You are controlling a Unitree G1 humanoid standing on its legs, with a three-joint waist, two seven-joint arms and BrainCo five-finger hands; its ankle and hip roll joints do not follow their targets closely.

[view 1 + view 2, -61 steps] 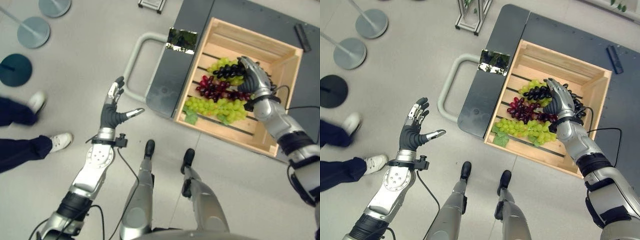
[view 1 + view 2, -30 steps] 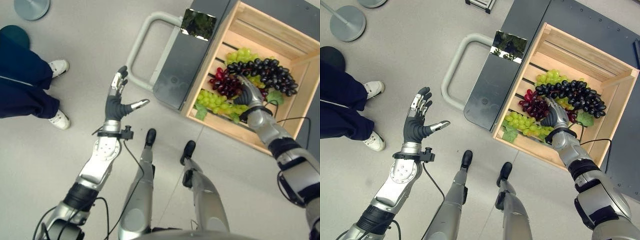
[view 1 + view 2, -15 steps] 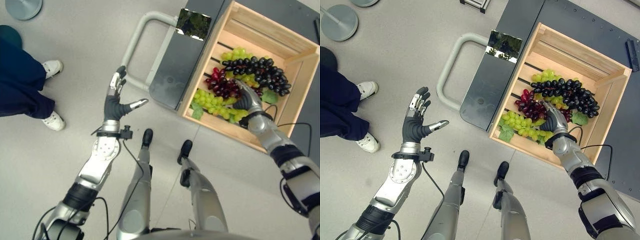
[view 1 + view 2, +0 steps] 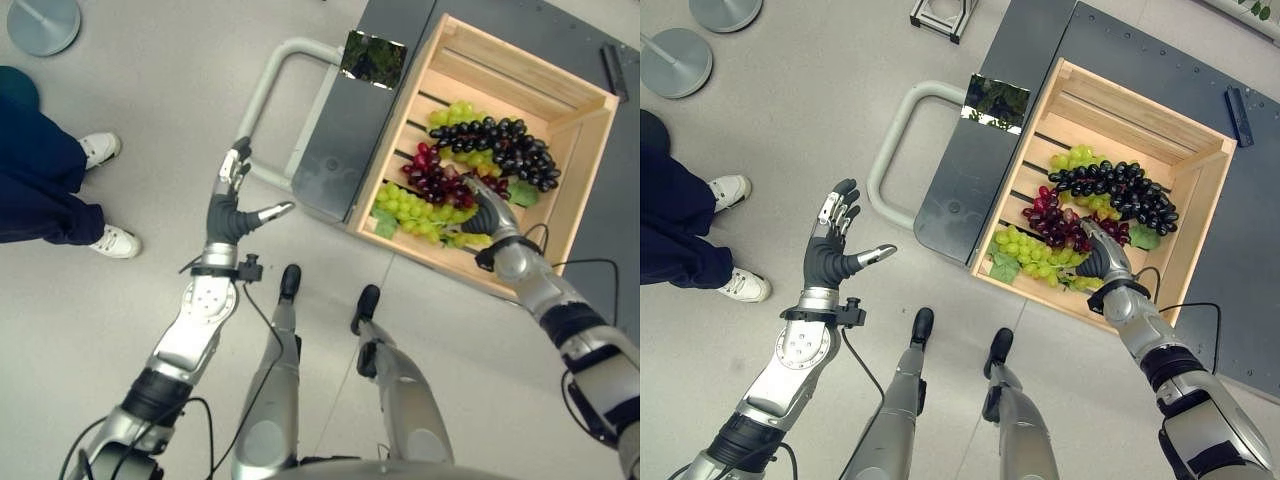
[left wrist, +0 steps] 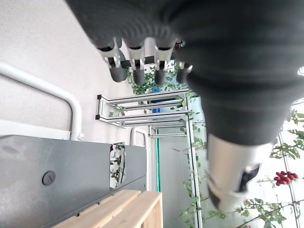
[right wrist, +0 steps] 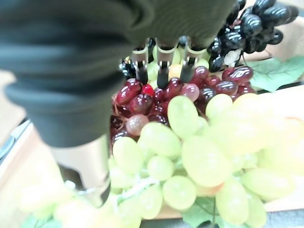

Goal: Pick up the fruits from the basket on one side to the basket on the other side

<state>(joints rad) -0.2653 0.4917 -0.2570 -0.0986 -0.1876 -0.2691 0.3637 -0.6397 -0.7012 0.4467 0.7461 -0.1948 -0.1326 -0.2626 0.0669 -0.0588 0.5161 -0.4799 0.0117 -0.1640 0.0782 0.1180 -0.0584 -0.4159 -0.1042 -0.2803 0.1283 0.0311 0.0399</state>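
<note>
We saw the right hand [image 4: 1095, 258] down inside the wooden crate [image 4: 1196, 210], its straight fingers at the red grapes and gripping nothing. The red grapes [image 4: 1056, 221] and black grapes [image 4: 1120, 194] lay in the crate too. The left hand [image 4: 832, 250] hung over the floor, well away from the crate, with its fingers spread wide and empty.

Left robot hand [image 4: 833, 249] spread open, raised; right robot hand [image 4: 1097, 256] reaches down, fingers straight.

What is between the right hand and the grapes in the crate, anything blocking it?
Nothing visible. The right hand is already inside the wooden crate, right over the green grapes, fingers reaching the red grapes. The black grapes lie just beyond.
</note>
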